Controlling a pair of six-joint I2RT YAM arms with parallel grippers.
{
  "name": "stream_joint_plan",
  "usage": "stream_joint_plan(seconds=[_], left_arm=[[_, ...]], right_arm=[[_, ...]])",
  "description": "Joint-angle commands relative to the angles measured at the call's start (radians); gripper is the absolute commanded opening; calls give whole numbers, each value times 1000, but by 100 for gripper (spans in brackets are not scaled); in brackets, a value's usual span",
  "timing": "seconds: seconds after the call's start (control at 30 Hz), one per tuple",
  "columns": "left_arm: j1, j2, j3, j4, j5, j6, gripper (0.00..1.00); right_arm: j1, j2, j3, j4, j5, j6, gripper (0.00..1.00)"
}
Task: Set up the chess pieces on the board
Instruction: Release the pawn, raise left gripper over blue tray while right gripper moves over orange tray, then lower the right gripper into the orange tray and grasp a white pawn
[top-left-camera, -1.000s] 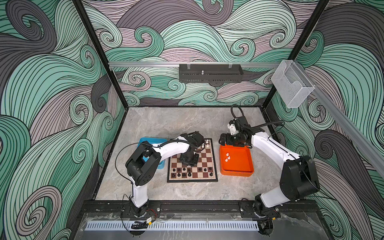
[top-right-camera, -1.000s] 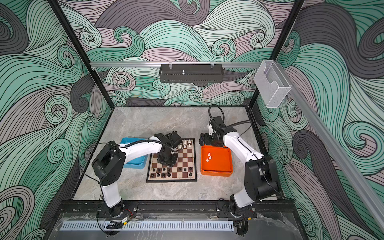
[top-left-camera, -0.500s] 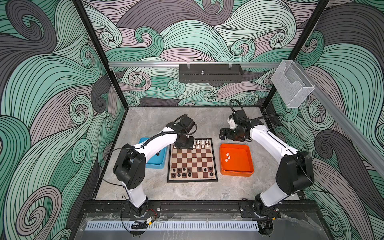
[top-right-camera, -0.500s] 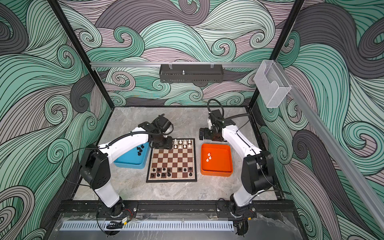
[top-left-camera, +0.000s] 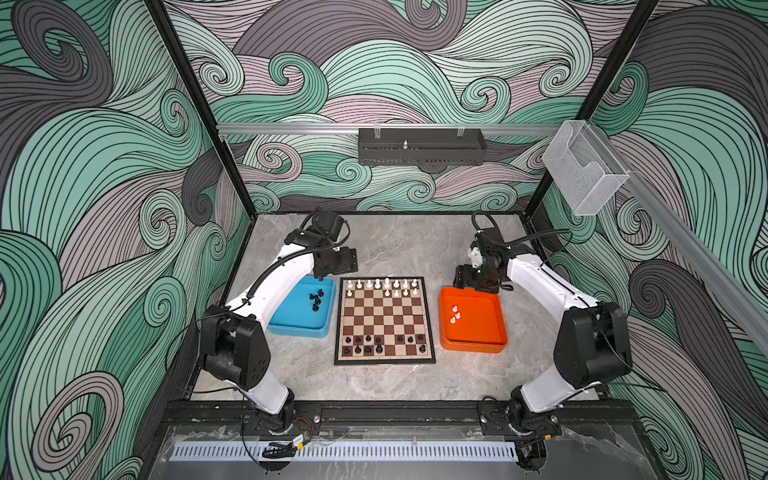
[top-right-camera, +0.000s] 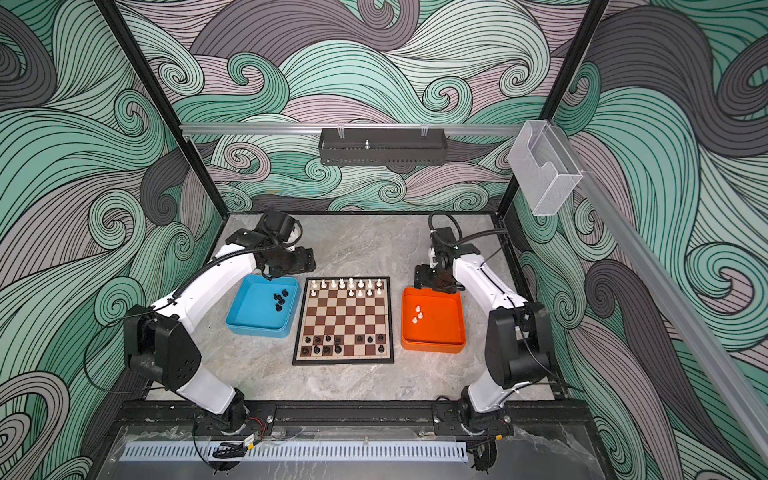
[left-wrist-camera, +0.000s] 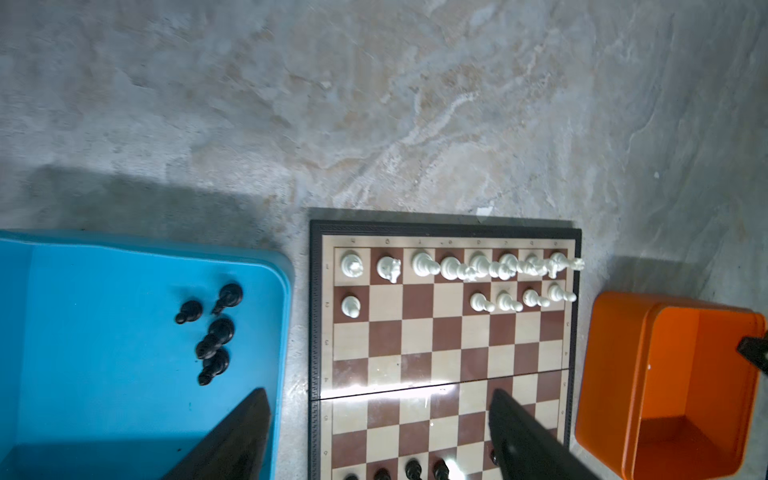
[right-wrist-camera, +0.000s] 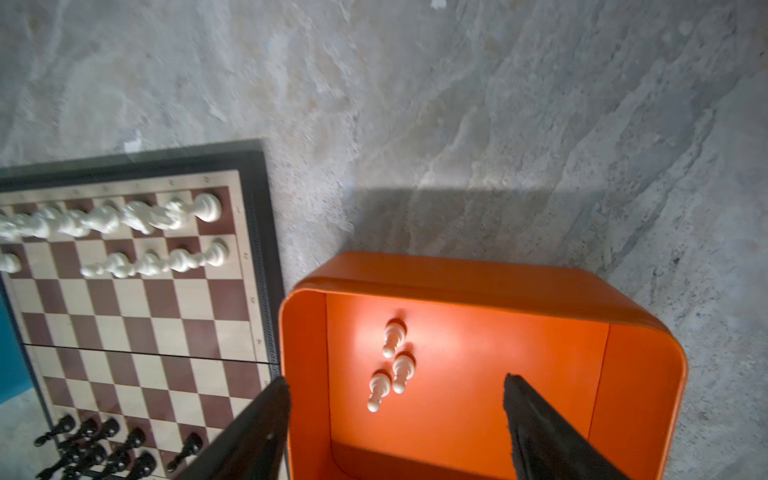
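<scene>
The board (top-left-camera: 385, 320) lies mid-table, seen in both top views. White chess pieces (top-left-camera: 386, 284) fill its far rows and black ones (top-left-camera: 378, 345) stand in its near rows. Several black pieces (left-wrist-camera: 214, 332) lie in the blue tray (top-left-camera: 299, 332). Three white pawns (right-wrist-camera: 403, 365) lie in the orange tray (top-left-camera: 473, 347). My left gripper (left-wrist-camera: 378, 395) is open and empty, hovering by the far edge of the blue tray and the board's far left corner. My right gripper (right-wrist-camera: 397, 378) is open and empty above the orange tray's far edge.
Bare grey marble table (top-left-camera: 407, 245) stretches behind the board and in front of it. A black rack (top-left-camera: 422, 145) hangs on the back wall and a clear plastic bin (top-left-camera: 582, 174) on the right rail. The orange tray (left-wrist-camera: 615, 374) also shows in the left wrist view.
My left arm has drawn back from the middle of the board to the far edge of the blue tray, and its jaws have opened. The right gripper has stayed by the orange tray's far edge.
</scene>
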Motion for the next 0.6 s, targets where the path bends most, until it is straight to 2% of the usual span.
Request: stream_joint_plan(seconds=[0.0,0.07,0.4,0.57], left_arm=[[46,-45,37,-51,-60,29,85],[84,-53,31,-61,-69,32,86],[282,-89,-45,-43,-72,58,86],[342,-75,-57,-17,-58,55,86]], right_arm=[[2,-13,-63,6,-15,-1,69],[4,-7,-99,29,-16,9,61],[28,5,-174,84,30,21,52],[56,21,-168,85,60,33,45]])
